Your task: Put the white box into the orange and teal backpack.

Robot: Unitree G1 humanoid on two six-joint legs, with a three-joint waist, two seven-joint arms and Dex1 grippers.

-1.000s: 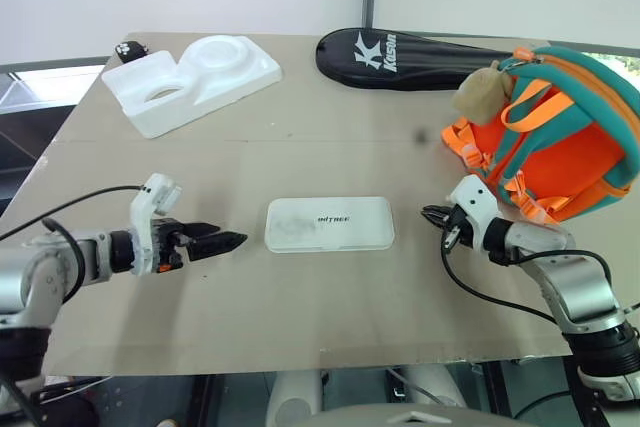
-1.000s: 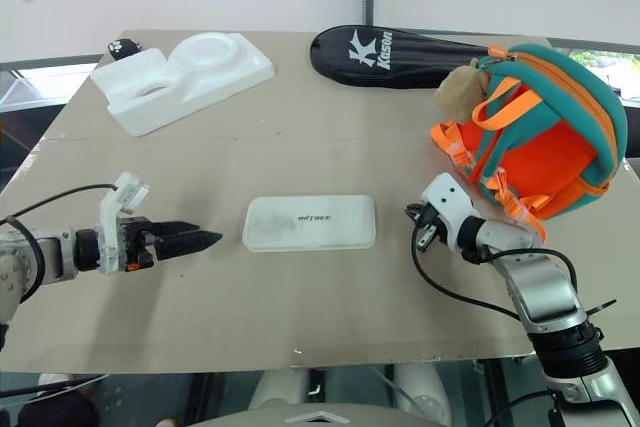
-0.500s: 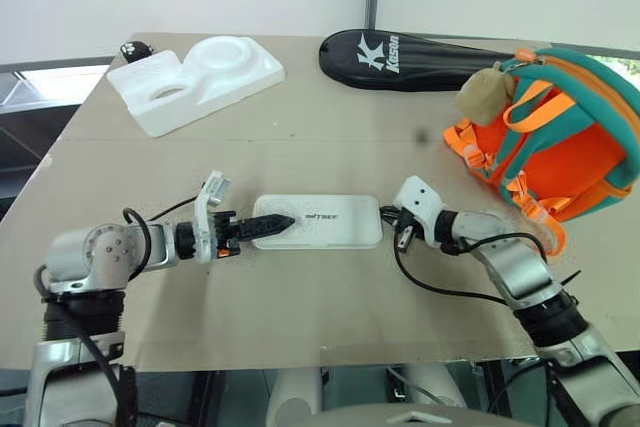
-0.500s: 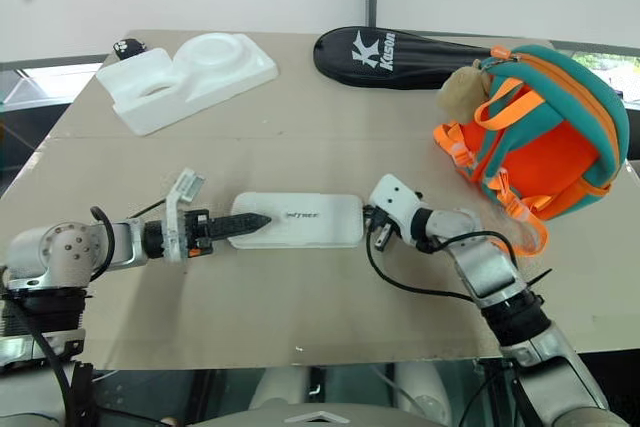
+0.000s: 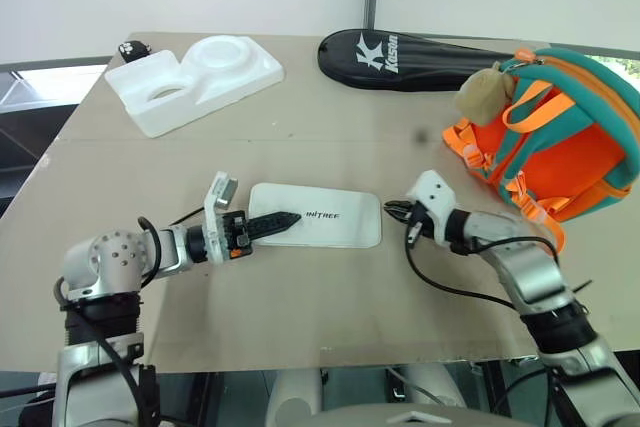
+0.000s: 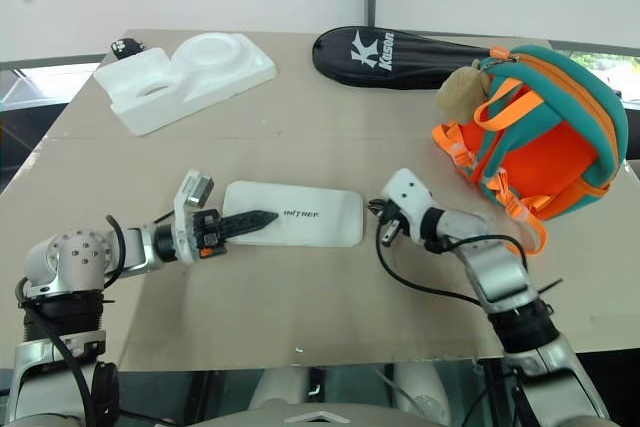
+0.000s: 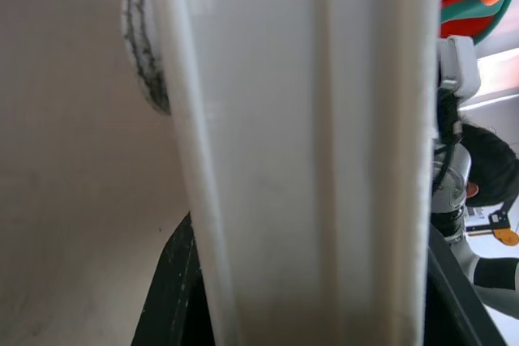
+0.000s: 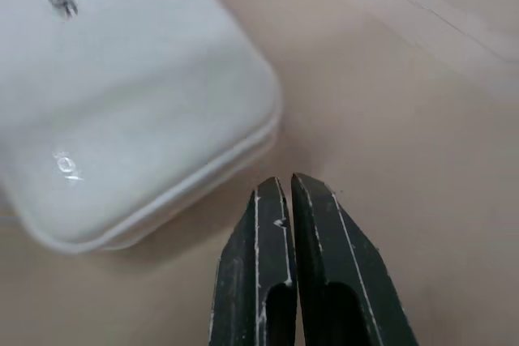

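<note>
Left gripper (image 5: pixel 283 219) clamped on white box (image 5: pixel 330 228) — right gripper (image 8: pixel 289 192) pinched together, beside it.

Lighting bright, even and diffuse; shadows on the bench (image 5: pixel 330 147) soft. Head views sharp. Left wrist view blurred at close range.

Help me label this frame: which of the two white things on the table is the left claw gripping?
The flat white box with dark lettering; the left claw clamps its end. The bulky white foam piece lies untouched at the far side.
</note>
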